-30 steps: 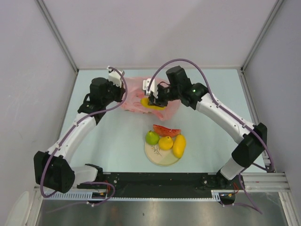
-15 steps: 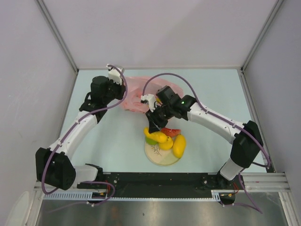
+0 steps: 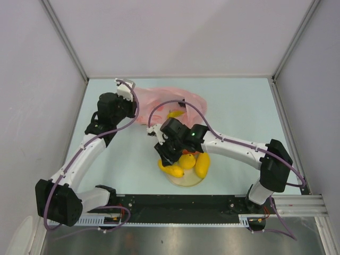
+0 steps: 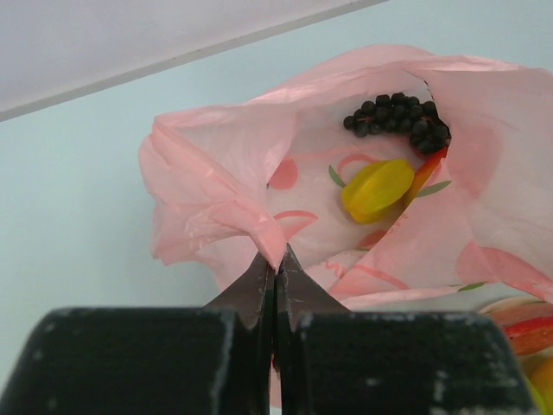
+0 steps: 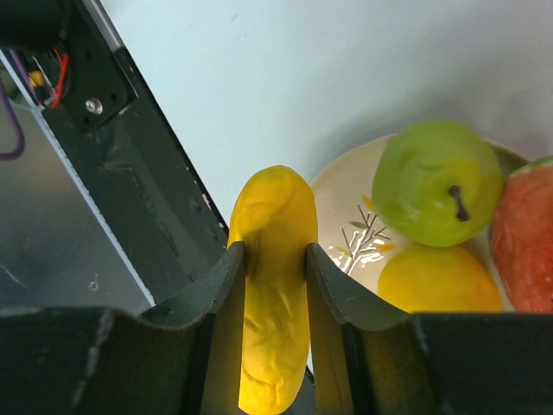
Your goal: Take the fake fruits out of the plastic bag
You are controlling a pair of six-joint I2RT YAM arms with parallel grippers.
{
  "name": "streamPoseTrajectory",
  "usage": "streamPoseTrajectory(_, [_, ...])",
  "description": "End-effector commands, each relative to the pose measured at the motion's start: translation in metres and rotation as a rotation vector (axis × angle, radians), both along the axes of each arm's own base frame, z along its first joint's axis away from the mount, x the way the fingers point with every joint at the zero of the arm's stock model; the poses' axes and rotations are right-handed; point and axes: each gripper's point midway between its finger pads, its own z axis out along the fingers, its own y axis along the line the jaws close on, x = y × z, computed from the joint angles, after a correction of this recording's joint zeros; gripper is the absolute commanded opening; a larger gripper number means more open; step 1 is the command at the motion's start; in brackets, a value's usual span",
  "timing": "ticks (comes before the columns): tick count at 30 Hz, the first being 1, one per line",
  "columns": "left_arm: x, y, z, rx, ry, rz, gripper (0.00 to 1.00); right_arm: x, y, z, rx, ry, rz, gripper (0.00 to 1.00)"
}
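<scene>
Yellow plastic fills my right hand [image 5: 275, 252], which is clamped on a banana [image 5: 273, 203] at the edge of the plate [image 5: 346, 203], where a pear [image 5: 436, 181], a lemon [image 5: 436, 278], a watermelon slice [image 5: 525, 242] and a mango [image 3: 202, 164] already lie. My left hand [image 4: 275, 264] is pinched tight on a fold of the pink bag [image 4: 216, 164], holding its mouth open on the counter [image 3: 239, 101]. I reckon we are past halfway: the banana is not yet let go, and a grape bunch [image 4: 397, 117], a yellow fruit [image 4: 378, 188] and a red sliver [image 4: 429, 169] are left inside the bag.
</scene>
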Motion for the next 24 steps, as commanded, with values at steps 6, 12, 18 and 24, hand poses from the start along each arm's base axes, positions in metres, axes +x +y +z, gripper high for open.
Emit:
streamPoseTrajectory(6, [-0.011,0.009,0.006,0.005,-0.016,0.008,0.0,0.0,-0.002,-0.015,0.012,-0.061,-0.051,0.26])
streamPoseTrajectory(12, [-0.016,0.008,0.0,-0.006,0.001,0.001,0.0,-0.001,0.001,-0.036,0.003,-0.087,-0.046,0.26])
streamPoseTrajectory(18, [-0.023,0.009,-0.011,-0.003,0.009,-0.007,0.0,-0.006,0.005,-0.056,-0.005,-0.123,-0.041,0.27])
streamPoseTrajectory(24, [-0.026,0.007,-0.015,-0.012,0.018,-0.016,0.0,-0.003,0.002,-0.065,-0.025,-0.141,-0.064,0.32])
